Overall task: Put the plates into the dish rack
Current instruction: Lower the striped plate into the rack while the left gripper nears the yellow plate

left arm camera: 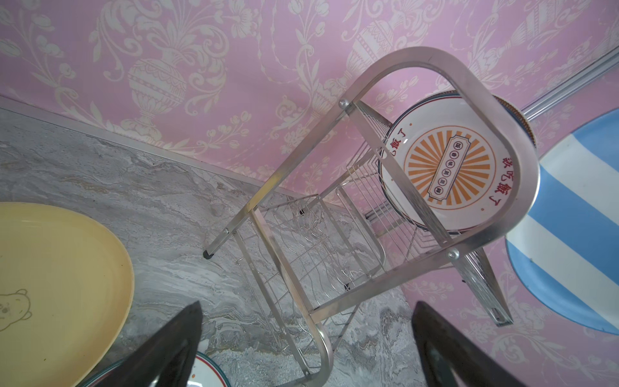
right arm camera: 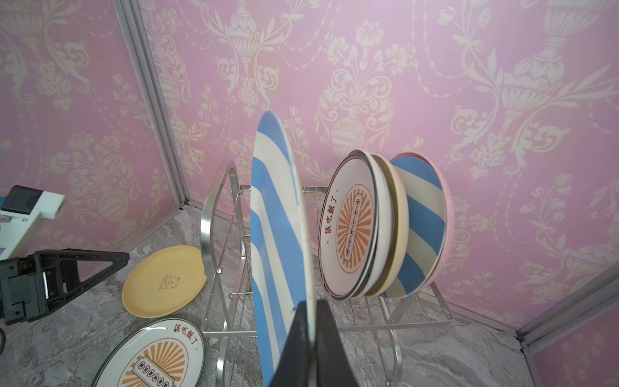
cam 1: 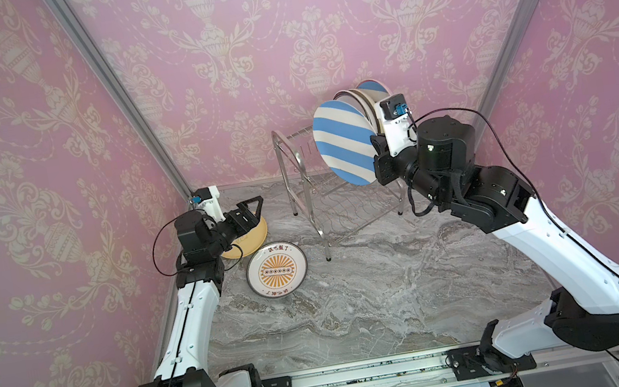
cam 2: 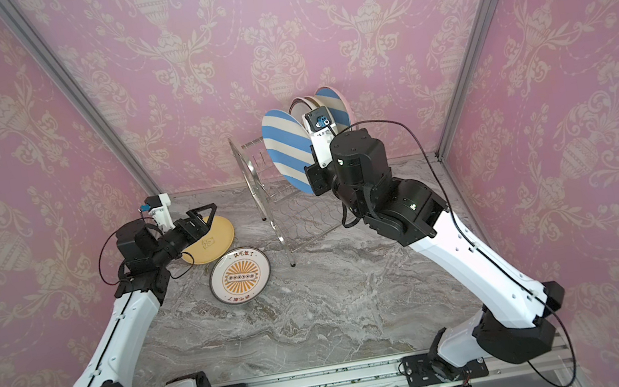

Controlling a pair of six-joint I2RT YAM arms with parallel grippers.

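My right gripper (right arm camera: 311,303) is shut on the rim of a blue-white striped plate (right arm camera: 274,214). It holds the plate (cam 1: 342,143) on edge above the upper tier of the steel dish rack (cam 1: 298,188). Several plates stand on edge at the right end of that tier, among them an orange sunburst plate (right arm camera: 351,224), a beige one (right arm camera: 398,217) and a second striped one (right arm camera: 422,217). A yellow plate (cam 1: 252,239) and another sunburst plate (cam 1: 277,270) lie flat on the table left of the rack. My left gripper (cam 1: 255,207) hovers open over the yellow plate (left arm camera: 60,284), holding nothing.
The marble table (cam 1: 379,297) is closed in by pink wallpapered walls (cam 1: 21,164) on three sides. The rack stands close to the back wall. Its lower tier (left arm camera: 301,251) holds no plates. Both arm bases sit on a rail (cam 1: 370,378) at the front edge.
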